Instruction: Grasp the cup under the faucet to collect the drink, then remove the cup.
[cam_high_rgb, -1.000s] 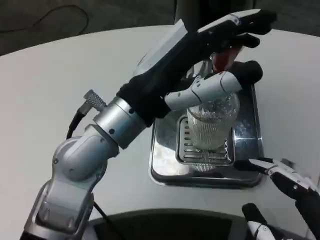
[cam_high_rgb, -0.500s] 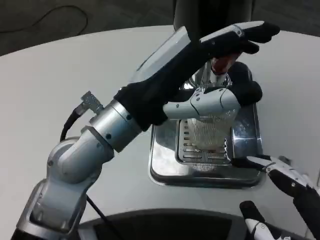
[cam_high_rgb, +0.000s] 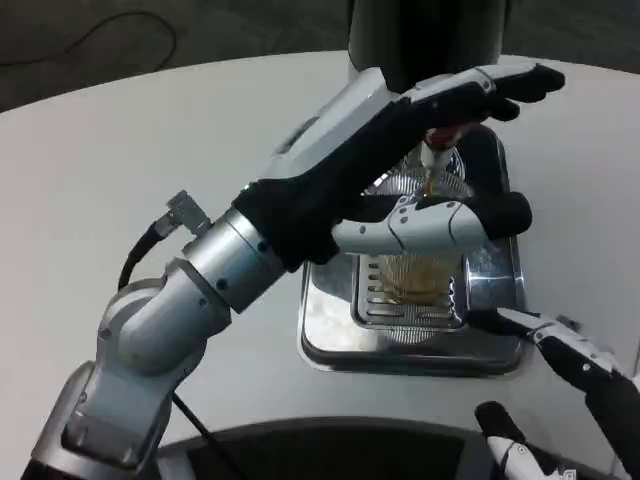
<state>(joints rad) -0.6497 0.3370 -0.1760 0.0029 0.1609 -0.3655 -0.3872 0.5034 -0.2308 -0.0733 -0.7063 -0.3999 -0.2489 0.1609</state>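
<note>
Black-tipped fingers (cam_high_rgb: 495, 215) of my left hand (cam_high_rgb: 440, 150) are spread open by the ribbed clear cup (cam_high_rgb: 418, 250), thumb across its front, the others reaching over the top near the red tap (cam_high_rgb: 443, 133). Amber drink runs in a thin stream into the cup, which stands on the slotted grate (cam_high_rgb: 405, 310) of the steel drip tray (cam_high_rgb: 325, 335) on the white counter (cam_high_rgb: 120, 160). My right hand (cam_high_rgb: 570, 395) hovers low beside the tray's near corner, fingers apart, holding nothing.
</note>
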